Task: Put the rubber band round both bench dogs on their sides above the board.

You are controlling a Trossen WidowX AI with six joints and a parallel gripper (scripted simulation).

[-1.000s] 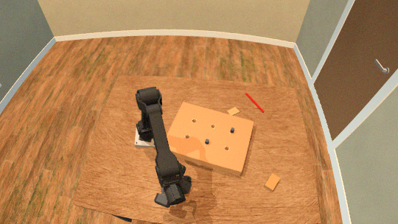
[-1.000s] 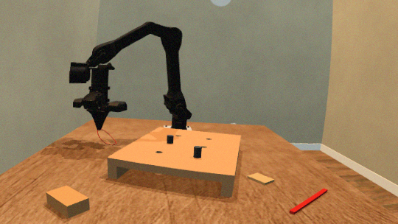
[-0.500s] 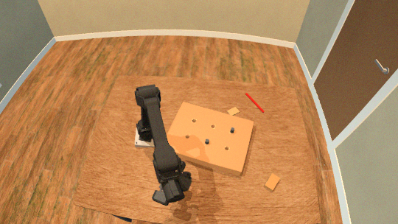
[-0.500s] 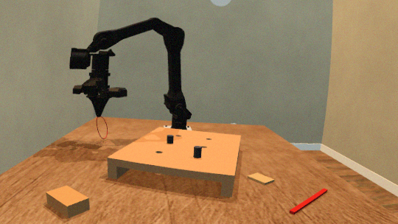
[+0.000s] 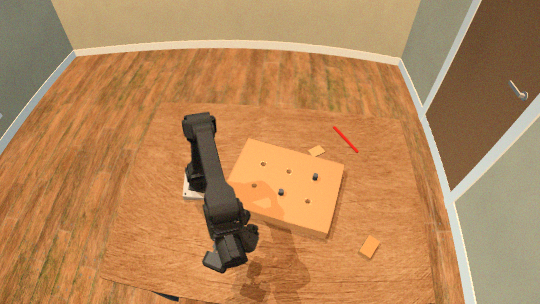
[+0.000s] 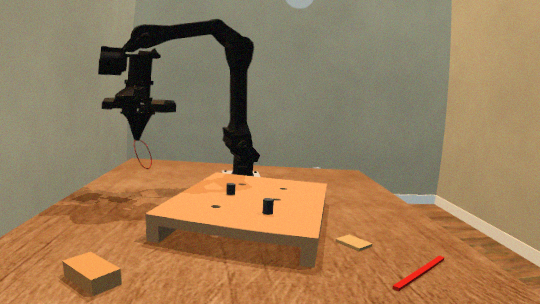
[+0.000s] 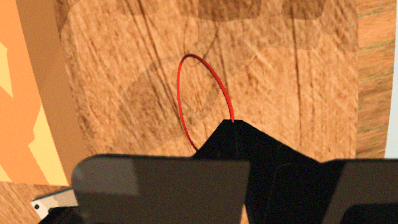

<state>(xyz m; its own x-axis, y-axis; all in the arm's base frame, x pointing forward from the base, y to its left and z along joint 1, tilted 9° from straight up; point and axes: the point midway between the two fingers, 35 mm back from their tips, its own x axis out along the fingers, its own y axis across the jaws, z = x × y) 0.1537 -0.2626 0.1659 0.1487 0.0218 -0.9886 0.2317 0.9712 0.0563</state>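
My gripper is shut on a thin red rubber band, which hangs as a loop from the fingertips high above the table, left of the board. In the wrist view the band runs out from the closed fingertips over bare table. The orange board lies flat on the table and also shows in the exterior view. Two dark bench dogs stand upright in it, seen also from the side. The band is apart from both dogs. In the overhead view the gripper is near the table's front edge.
The board has several empty holes. A red stick lies at the far right of the table. A small wooden block lies front right, and a thin wooden tile lies behind the board. The arm's base stands left of the board.
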